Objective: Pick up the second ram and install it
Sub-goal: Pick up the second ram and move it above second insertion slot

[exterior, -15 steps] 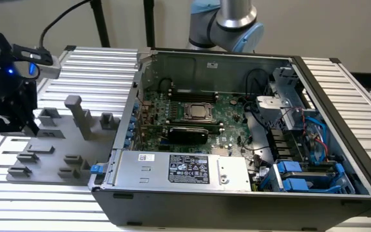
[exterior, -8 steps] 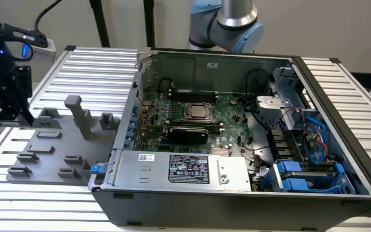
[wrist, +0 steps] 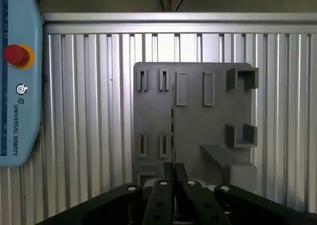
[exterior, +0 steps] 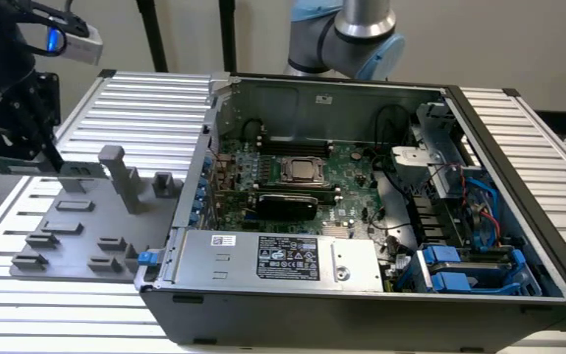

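second ram (exterior: pixel 82 169) (wrist: pixel 172 120), thin green stick, held level and on edge between the fingers (wrist: pixel 161 201)

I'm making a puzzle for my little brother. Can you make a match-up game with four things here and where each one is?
Things:
1. long thin green ram stick
2. flat grey plastic fixture plate
3. square silver CPU socket
4. blue plastic drive holders

Places:
A. on the green motherboard inside the black computer case
B. gripped in the black gripper
C. on the ribbed metal table beside the case
D. in the case's end toward the exterior view's right

Pairs: 1-B, 2-C, 3-A, 4-D.
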Controlling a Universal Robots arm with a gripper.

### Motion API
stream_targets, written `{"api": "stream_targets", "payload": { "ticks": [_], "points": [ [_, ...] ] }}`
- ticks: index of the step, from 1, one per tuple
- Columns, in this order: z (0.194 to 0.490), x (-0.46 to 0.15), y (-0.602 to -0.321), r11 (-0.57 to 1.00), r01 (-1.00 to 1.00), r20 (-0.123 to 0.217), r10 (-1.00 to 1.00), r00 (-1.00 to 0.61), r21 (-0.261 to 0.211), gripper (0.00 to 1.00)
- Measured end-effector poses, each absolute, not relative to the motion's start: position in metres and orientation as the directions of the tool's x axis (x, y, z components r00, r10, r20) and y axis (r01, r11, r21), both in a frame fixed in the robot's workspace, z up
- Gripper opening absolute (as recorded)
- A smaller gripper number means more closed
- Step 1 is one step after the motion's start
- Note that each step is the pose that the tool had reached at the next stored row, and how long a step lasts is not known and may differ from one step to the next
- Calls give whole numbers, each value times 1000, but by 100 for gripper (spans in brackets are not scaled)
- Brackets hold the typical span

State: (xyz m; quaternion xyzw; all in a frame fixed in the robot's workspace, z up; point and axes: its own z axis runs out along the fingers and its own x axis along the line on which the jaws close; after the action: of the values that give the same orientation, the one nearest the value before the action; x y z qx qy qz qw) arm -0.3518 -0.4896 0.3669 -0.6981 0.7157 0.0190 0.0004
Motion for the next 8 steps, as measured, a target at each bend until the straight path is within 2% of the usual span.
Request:
{"api": "stream_targets", "payload": {
  "ticks": [8],
  "points": [
    [399, -315, -489, 25, -999, -29, -999, -25, 27, 0]
  ]
}}
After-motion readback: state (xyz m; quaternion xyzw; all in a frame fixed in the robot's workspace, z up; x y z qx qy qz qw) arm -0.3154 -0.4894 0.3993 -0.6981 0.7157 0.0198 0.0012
